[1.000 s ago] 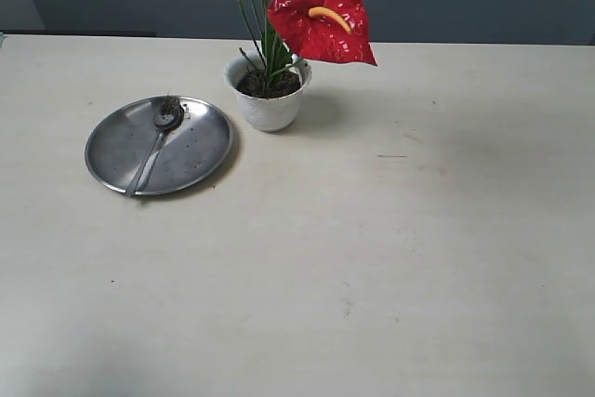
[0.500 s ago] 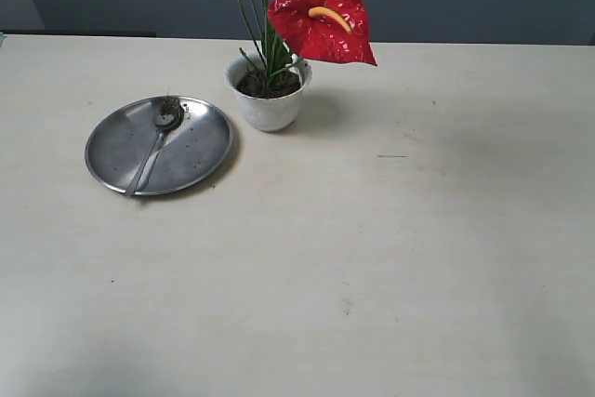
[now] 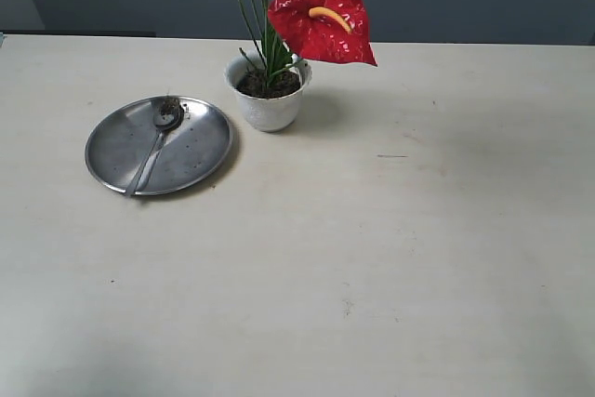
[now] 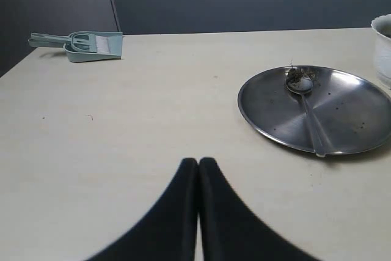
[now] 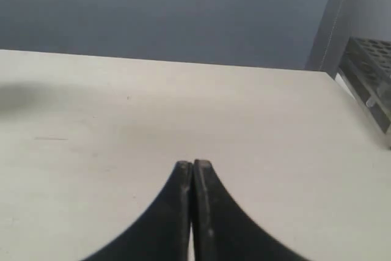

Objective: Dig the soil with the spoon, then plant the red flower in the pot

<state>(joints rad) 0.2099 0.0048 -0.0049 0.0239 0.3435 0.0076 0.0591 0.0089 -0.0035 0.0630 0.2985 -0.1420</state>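
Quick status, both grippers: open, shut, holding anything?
Left gripper: shut, holding nothing; the slim silver metal spoon lies apart on the round steel plate.
Right gripper: shut, holding nothing.

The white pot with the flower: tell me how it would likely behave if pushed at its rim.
Probably top-heavy: the red flower leans out past the pot on long thin stems, so a rim push may tip it that way. Those stems would likely flex. The soil sits near the rim and could spill.
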